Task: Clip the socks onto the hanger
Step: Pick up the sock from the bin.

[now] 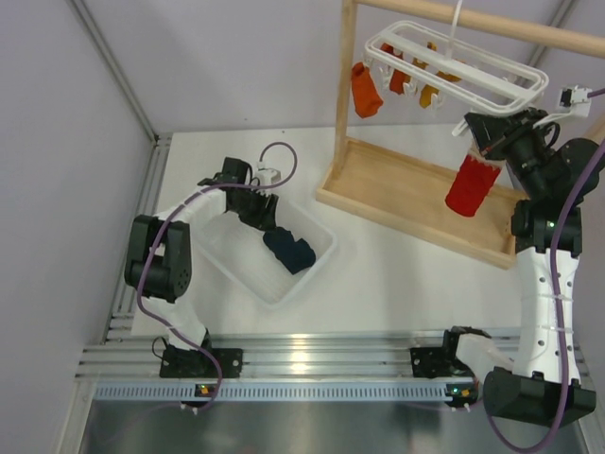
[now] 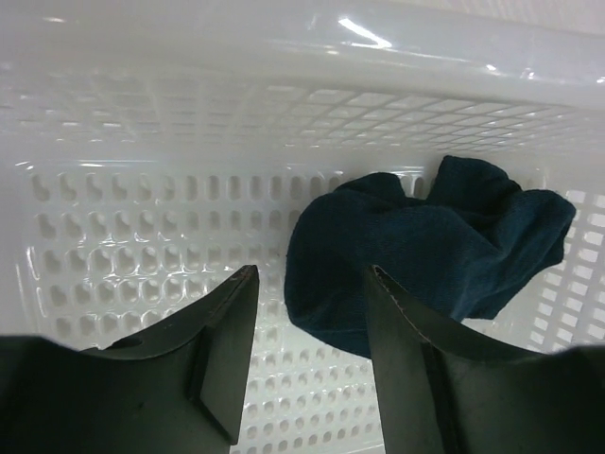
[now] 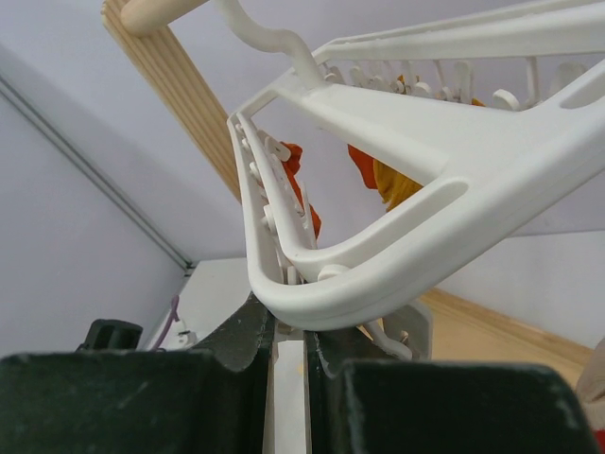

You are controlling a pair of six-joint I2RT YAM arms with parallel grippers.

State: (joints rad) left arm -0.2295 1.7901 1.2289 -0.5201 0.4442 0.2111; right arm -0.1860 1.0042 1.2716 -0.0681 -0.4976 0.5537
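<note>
The red sock (image 1: 471, 185) hangs just below the right gripper (image 3: 288, 331), which is pinched on a clip (image 3: 288, 378) of the hanger (image 3: 397, 236); the navy sock (image 2: 425, 251) lies in a basket (image 2: 142, 189) just ahead of the left gripper (image 2: 312, 274), jaws apart

red sock (image 1: 471, 184): you are seeing one.
navy sock (image 1: 289, 251): you are seeing one.
orange and yellow socks (image 1: 366, 90): you are seeing at least three.
hanger (image 3: 406, 227): you are seeing one.
wooden rack (image 1: 406, 194): you are seeing one.
basket (image 1: 248, 268): you are seeing one.
</note>
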